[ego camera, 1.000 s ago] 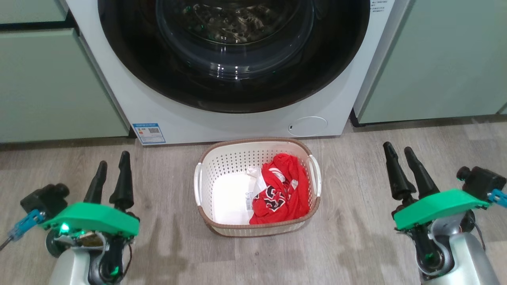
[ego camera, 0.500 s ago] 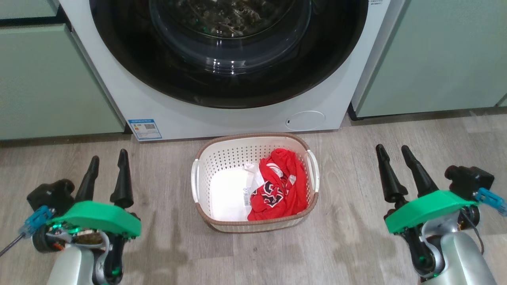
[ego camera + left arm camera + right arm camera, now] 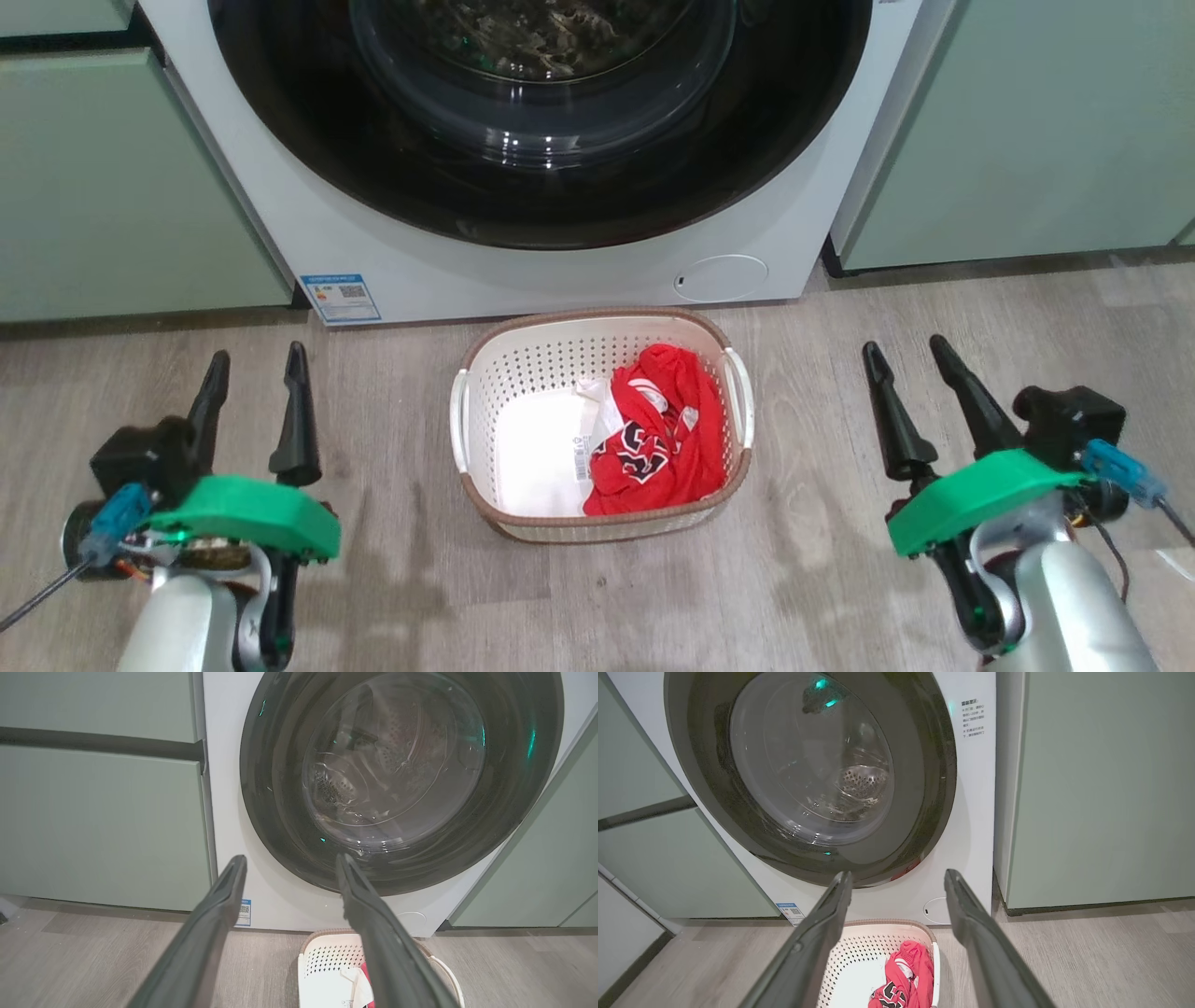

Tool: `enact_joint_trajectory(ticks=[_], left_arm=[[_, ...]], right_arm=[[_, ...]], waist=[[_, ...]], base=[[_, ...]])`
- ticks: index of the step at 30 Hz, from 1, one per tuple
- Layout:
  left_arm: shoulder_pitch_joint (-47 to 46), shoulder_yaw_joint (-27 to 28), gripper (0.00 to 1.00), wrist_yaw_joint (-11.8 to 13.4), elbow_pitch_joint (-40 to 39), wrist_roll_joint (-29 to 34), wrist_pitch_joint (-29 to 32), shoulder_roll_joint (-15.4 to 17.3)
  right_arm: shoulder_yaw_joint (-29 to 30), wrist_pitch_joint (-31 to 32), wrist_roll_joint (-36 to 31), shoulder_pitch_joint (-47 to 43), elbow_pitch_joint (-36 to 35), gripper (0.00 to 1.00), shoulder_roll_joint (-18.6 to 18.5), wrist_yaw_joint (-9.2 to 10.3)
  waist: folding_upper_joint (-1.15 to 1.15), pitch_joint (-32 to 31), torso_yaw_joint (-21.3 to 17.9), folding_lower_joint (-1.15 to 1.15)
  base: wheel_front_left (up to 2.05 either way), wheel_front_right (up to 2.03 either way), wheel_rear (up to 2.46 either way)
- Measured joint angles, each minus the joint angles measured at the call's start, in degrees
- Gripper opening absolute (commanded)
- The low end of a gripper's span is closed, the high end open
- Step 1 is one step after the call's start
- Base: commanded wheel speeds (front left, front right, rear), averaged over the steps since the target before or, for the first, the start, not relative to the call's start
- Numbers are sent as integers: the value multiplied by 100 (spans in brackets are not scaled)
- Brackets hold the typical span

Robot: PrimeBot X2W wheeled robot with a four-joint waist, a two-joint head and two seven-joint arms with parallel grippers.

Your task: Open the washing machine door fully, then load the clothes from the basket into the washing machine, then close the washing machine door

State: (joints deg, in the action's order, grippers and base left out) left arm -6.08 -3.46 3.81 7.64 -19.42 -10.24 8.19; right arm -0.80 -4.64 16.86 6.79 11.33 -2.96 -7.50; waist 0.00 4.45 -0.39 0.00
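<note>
Red fabric clothes (image 3: 663, 439), crumpled, navy-and-white print: lying in the right half of the basket (image 3: 597, 315), which is cream perforated plastic with a brown woven-look rim, standing on wood-grain floor (image 3: 822, 579).
Washing machine (image 3: 523, 280): white, directly behind the basket.
Washing machine door (image 3: 541, 121): glossy black ring, bulging clear glass, shut.
Left end effector (image 3: 259, 353): left of the basket, fingers spread, empty.
Right end effector (image 3: 904, 345): right of the basket, spread, empty.
Change over the last second: head view shifted slightly, both wrists turned a little; door and clothes unmoved.
Judgement: task unstarted; opening the door comes first.
</note>
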Motion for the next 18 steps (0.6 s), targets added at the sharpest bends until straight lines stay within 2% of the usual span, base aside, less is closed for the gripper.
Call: enact_joint_trajectory(ticks=[18], left_arm=[[4, -33, 100, -8, 125, 595, -285, -14]], right_arm=[[-125, -97, -923, 81, -100, 100, 0, 0]], waist=[[0, 41, 32, 0]], base=[[0, 0, 0]])
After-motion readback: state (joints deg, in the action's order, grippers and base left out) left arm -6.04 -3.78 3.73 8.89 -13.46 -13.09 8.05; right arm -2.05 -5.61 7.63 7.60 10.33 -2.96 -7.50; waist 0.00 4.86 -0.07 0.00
